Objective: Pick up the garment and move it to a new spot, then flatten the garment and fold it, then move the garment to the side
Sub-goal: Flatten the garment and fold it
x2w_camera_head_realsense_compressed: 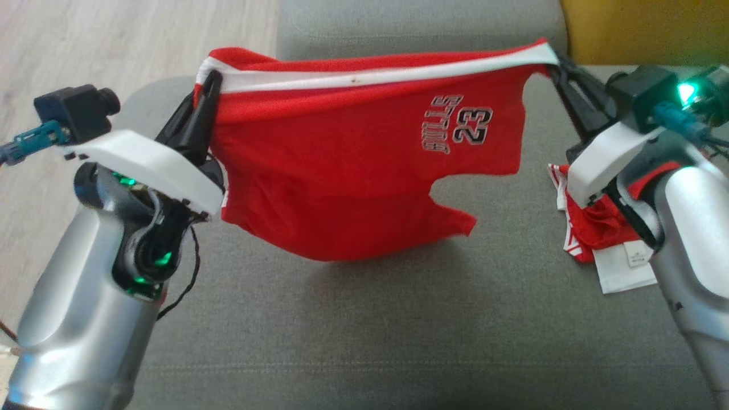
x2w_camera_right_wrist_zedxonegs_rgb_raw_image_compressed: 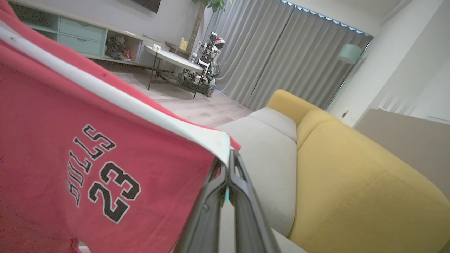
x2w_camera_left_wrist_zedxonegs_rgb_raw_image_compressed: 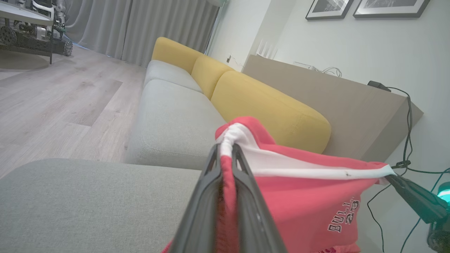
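Both claws are clamped on the jersey [x2w_camera_head_realsense_compressed: 342,171], the left gripper [x2w_camera_head_realsense_compressed: 209,85] and right gripper [x2w_camera_head_realsense_compressed: 555,61] stretching its white band taut. The red mesh sags above the grey cushion [x2w_camera_head_realsense_compressed: 342,330]. It looks like the carry step (lettering sideways). Next, I'd say, comes lowering it evenly and laying it flat.

Red garment [x2w_camera_right_wrist_zedxonegs_rgb_raw_image_compressed: 52,105] clamped in right hand [x2w_camera_right_wrist_zedxonegs_rgb_raw_image_compressed: 228,156], yellow sofa [x2w_camera_right_wrist_zedxonegs_rgb_raw_image_compressed: 351,182]
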`<state>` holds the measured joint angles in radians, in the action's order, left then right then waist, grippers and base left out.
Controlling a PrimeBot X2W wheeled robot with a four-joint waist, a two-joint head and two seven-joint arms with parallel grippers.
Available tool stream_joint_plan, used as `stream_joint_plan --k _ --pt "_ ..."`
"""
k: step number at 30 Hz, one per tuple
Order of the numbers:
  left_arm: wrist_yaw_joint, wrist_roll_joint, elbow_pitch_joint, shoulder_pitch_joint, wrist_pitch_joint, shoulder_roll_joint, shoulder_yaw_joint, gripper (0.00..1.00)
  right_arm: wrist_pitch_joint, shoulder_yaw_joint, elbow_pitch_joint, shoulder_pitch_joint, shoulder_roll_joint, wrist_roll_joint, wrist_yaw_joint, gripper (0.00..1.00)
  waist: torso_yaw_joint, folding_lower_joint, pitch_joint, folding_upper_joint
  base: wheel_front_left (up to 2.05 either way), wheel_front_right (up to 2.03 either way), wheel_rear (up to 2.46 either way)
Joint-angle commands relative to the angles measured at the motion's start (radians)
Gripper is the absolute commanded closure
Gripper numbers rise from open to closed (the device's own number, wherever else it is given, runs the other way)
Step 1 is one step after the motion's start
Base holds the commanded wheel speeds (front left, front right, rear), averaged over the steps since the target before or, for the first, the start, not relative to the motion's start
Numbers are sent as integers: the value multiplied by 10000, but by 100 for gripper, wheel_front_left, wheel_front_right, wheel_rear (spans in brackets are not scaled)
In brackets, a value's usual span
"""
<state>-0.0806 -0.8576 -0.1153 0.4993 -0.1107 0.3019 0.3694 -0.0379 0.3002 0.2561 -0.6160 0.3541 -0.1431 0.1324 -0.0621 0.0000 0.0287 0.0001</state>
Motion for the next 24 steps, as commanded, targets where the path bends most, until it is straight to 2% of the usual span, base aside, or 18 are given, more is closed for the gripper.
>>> stream_joint_plan --k 1,7,10,14,19,24 --pt "-107 -38 435 598 -30 518 -688 100 -87 -47 -354 -241 216 -78 -17 100 17 0 -100 -1 0 0 0" --pt "-327 -83 862 1296 -738 851 -768 100 -711 399 -635 -1271 351 -316 -17 100 184 0 -1246 -1 0 0 0" --pt "-117 30 618 2349 -1222 1080 -642 100 -983 879 -511 -2461 432 -397 -17 100 321 0 -2232 -1 0 0 0" --pt "116 115 -316 4421 -1353 1114 -842 100 -1054 1426 -6 -4768 491 -362 -17 100 517 0 -3898 -1 0 0 0" --pt "657 802 -1901 7486 -429 961 -918 100 -567 1128 1377 -7902 66 124 -17 100 627 0 -5635 -1 0 0 0" --pt "822 1708 -3692 10105 1600 564 -1031 100 614 -42 2760 -10129 -756 1303 -17 100 622 0 -6622 -1 0 0 0"
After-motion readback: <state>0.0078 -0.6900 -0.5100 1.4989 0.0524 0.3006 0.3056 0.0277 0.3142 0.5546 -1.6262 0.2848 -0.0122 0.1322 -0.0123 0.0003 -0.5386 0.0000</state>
